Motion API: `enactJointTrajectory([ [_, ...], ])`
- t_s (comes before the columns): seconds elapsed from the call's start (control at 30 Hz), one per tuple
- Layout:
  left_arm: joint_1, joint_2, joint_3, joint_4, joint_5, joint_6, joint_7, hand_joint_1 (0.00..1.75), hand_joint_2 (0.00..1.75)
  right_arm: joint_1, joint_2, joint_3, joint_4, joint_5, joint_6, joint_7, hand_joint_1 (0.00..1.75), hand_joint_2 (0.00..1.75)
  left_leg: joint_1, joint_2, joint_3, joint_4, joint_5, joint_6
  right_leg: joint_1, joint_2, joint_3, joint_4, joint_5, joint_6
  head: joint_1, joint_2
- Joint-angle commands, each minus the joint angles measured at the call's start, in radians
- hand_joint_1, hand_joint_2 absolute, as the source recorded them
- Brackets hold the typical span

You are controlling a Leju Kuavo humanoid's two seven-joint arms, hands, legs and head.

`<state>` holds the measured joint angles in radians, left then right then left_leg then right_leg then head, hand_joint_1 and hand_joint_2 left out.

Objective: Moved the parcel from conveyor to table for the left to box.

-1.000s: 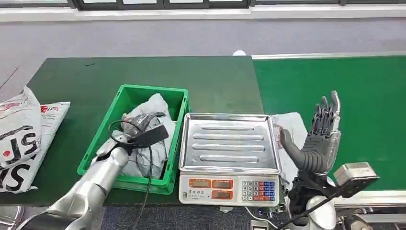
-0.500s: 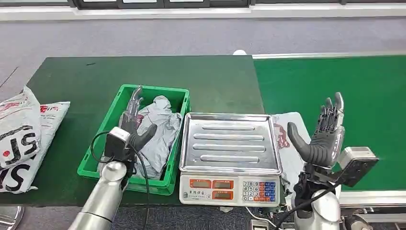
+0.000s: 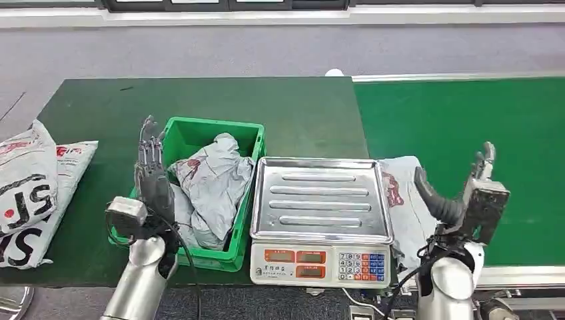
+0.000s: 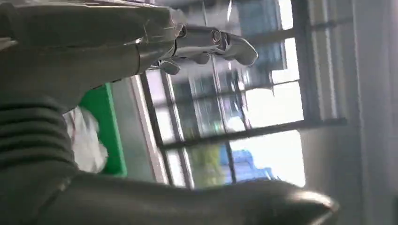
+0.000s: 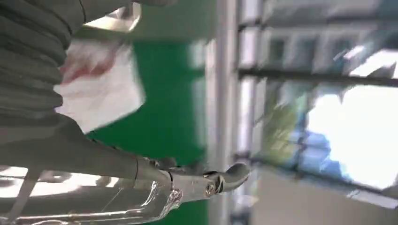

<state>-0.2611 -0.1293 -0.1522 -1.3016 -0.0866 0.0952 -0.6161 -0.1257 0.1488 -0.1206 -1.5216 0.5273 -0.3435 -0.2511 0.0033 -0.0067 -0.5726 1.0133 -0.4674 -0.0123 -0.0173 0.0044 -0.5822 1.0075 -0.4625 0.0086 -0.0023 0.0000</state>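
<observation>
**Parcel in the green box, both hands raised and empty**

You have a crumpled grey parcel [image 3: 213,187] lying inside the green box [image 3: 248,200], which sits on the dark green table [image 3: 293,113]. Your left hand [image 3: 152,177] is upright at the box's left wall, just beside the parcel, fingers straight and spread, holding nothing. In the left wrist view the fingers [image 4: 211,44] stretch out against the windows, with the box's green edge [image 4: 110,131] behind them.

Right of the box stands a scale [image 3: 320,217] with a steel tray. A 2nd grey parcel [image 3: 406,200] lies tucked against the scale's right side, at the edge of the bright green conveyor [image 3: 480,120]. Your right hand [image 3: 466,197] is held up just right of that parcel, thumb apart from the fingers, gripping nothing.

On the table's far left you see 2 white printed bags [image 3: 33,193].
</observation>
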Motion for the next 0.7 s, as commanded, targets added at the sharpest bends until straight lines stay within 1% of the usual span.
enactJointTrajectory([
  [0.03,-0.014,-0.042,-0.128,0.109,0.023,-0.061,-0.042,0.0,1.75,-0.12,-0.088,-0.259,0.489,0.106,-0.02,0.207,0.0,1.75,0.001,-0.004,0.002,-0.001,0.001,0.001,0.001,-0.004,0.005,-0.004,0.001,0.001,0.0,0.0],
  [0.07,-0.015,-0.042,-0.129,0.108,0.023,-0.06,-0.042,0.0,1.75,-0.122,-0.088,-0.26,0.495,0.108,-0.02,0.202,0.0,1.75,0.001,-0.004,0.001,-0.002,0.002,0.001,0.002,-0.005,0.005,-0.006,0.002,0.001,0.0,0.0],
  [0.1,-0.014,-0.037,-0.131,0.097,0.034,-0.083,-0.04,0.0,1.75,-0.129,-0.092,-0.252,0.526,0.167,0.001,0.26,0.0,1.75,0.0,-0.002,0.0,-0.001,0.001,0.001,0.0,-0.003,0.004,-0.004,0.002,0.001,0.0,0.0],
  [0.2,0.003,-0.031,-0.117,0.059,0.035,-0.127,-0.015,0.0,1.75,-0.11,-0.084,-0.26,0.537,0.275,0.074,0.357,0.0,1.75,0.001,0.0,0.0,-0.001,0.001,0.001,0.001,-0.001,0.002,-0.004,0.003,0.001,0.0,0.0],
  [0.27,0.007,-0.03,-0.111,0.053,0.032,-0.128,-0.013,0.0,1.75,-0.102,-0.078,-0.265,0.532,0.286,0.084,0.364,0.0,1.75,0.001,0.0,0.0,-0.001,0.001,0.0,0.001,-0.001,0.002,-0.004,0.002,0.0,0.0,0.0],
  [0.3,0.007,-0.023,-0.118,0.049,0.033,-0.162,-0.002,0.0,1.75,-0.098,-0.079,-0.262,0.532,0.302,0.123,0.384,0.0,1.75,0.0,-0.001,0.0,-0.001,0.001,0.0,0.001,-0.002,0.001,-0.003,0.002,0.0,0.0,0.0],
  [0.37,0.0,-0.017,-0.12,0.055,0.012,-0.176,0.02,0.0,1.75,-0.1,-0.088,-0.247,0.555,0.345,0.186,0.431,0.0,1.75,0.001,-0.001,0.0,-0.001,0.001,0.0,0.002,-0.002,0.002,-0.004,0.002,0.0,0.0,0.0],
  [0.57,-0.004,-0.016,-0.122,0.058,0.004,-0.179,0.019,0.0,1.75,-0.101,-0.089,-0.248,0.567,0.351,0.196,0.434,0.0,1.75,0.0,0.0,-0.002,0.0,0.0,0.001,0.002,-0.001,-0.001,-0.002,0.001,0.001,0.0,0.0],
  [0.6,-0.006,-0.013,-0.126,0.059,-0.016,-0.169,0.024,0.0,1.75,-0.106,-0.1,-0.238,0.591,0.383,0.228,0.475,0.0,1.75,0.001,0.0,-0.002,-0.001,0.001,0.001,0.002,-0.001,0.0,-0.003,0.002,0.0,0.0,0.0],
  [0.7,-0.006,-0.015,-0.128,0.06,-0.017,-0.169,0.024,0.0,1.75,-0.102,-0.102,-0.242,0.593,0.382,0.226,0.474,0.0,1.75,0.001,0.0,-0.002,0.0,0.001,0.001,0.001,-0.001,0.0,-0.002,0.002,0.001,0.0,0.0],
])
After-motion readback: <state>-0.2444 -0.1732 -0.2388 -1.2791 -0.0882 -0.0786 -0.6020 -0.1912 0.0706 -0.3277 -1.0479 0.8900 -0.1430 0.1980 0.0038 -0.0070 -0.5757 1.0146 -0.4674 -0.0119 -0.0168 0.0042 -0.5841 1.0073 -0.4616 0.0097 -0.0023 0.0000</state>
